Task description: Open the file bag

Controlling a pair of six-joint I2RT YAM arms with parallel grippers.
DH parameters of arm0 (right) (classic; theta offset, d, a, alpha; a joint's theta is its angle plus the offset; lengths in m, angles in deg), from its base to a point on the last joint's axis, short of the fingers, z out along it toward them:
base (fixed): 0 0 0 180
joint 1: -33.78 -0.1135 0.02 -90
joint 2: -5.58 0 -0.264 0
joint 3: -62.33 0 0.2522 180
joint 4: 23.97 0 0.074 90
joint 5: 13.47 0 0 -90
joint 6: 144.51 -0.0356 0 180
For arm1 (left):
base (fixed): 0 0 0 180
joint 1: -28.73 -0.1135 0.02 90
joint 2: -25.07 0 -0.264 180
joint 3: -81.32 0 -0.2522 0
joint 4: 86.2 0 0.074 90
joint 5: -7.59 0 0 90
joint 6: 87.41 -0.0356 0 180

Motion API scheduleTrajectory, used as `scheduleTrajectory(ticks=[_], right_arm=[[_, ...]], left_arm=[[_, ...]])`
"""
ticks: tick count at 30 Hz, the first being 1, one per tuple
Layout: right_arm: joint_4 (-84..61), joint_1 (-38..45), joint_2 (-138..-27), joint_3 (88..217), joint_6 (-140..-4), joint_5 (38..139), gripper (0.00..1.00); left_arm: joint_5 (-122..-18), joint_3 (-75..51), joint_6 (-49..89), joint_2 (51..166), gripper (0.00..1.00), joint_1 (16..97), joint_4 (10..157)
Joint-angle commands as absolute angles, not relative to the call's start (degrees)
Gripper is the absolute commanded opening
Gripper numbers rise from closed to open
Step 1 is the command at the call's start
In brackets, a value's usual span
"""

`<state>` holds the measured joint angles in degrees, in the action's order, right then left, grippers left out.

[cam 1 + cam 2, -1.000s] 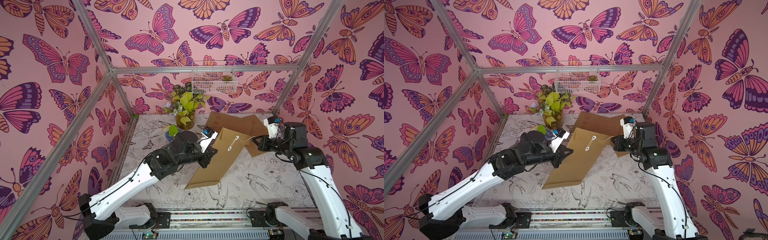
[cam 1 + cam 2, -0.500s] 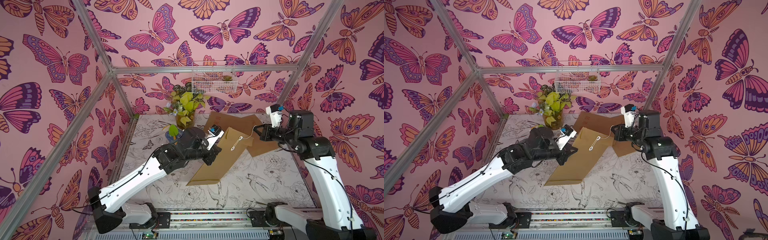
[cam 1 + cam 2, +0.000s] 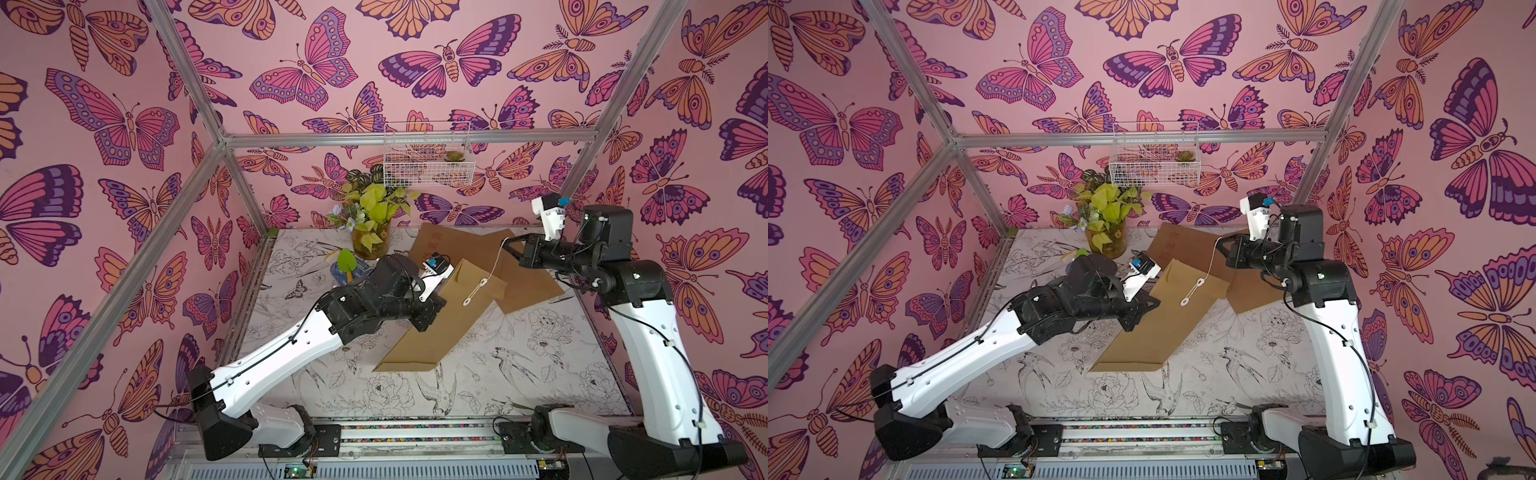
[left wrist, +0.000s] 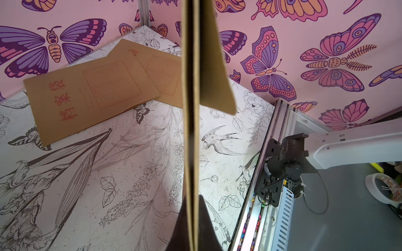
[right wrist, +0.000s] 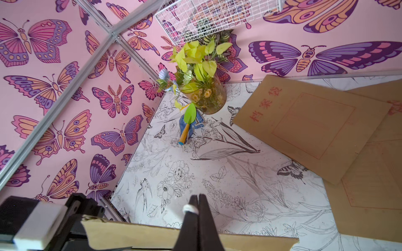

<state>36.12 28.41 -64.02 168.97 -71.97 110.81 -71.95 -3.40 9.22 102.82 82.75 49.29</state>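
The right pincer (image 3: 509,246), clamped on the string (image 3: 495,262), has swung up and back since a moment ago. The string now stretches out from the flap (image 3: 490,287): still wound round the buttons, I reckon, more unwinding next. The left pincer (image 3: 430,316) pinches the file bag (image 3: 453,328), tilted over the surface (image 3: 498,374). One string, three bags, two of them spare bags (image 3: 461,243) lying flat behind, and one vase (image 3: 370,245).

Walls (image 3: 332,62): pink, big butterflies in purple, magenta, orange. Bench (image 3: 519,365): white, black line drawings of flowers, birds, insects. File bag (image 3: 440,332): plain kraft brown; string (image 5: 190,209) white. Two other folders (image 4: 91,95): same brown, red characters and red grid. Vase (image 5: 208,97): amber glass; leaves (image 5: 195,56) yellow-green. Trowel (image 5: 189,117): green blade, orange handle, blue tip. Basket (image 3: 428,170): white wire. Left arm (image 3: 291,349), right arm (image 3: 665,365): white shells, black joints.
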Motion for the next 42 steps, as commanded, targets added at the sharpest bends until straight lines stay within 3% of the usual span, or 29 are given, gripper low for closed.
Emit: scheduleTrajectory(ticks=[1,13,23,31,42], right_arm=[[35.3,28.4,-64.4,172.1,-73.6,113.1,0.0],[32.8,27.5,-65.1,174.0,-77.3,119.0,0.0],[26.8,24.4,-61.0,167.0,-82.1,122.1,0.0],[24.0,22.2,-57.7,162.1,-84.0,121.7,0.0],[18.2,19.3,-54.2,156.7,-88.2,125.6,0.0]], left_arm=[[-72.5,-2.3,9.0,103.9,0.01,83.0,52.0],[-74.8,-2.6,9.8,105.5,0.01,83.4,53.9],[-82.4,-4.7,17.1,105.4,0.01,82.8,63.6],[-77.8,-7.0,25.1,106.4,0.01,79.7,76.6],[-77.1,-5.9,29.0,109.2,0.01,78.0,81.5]])
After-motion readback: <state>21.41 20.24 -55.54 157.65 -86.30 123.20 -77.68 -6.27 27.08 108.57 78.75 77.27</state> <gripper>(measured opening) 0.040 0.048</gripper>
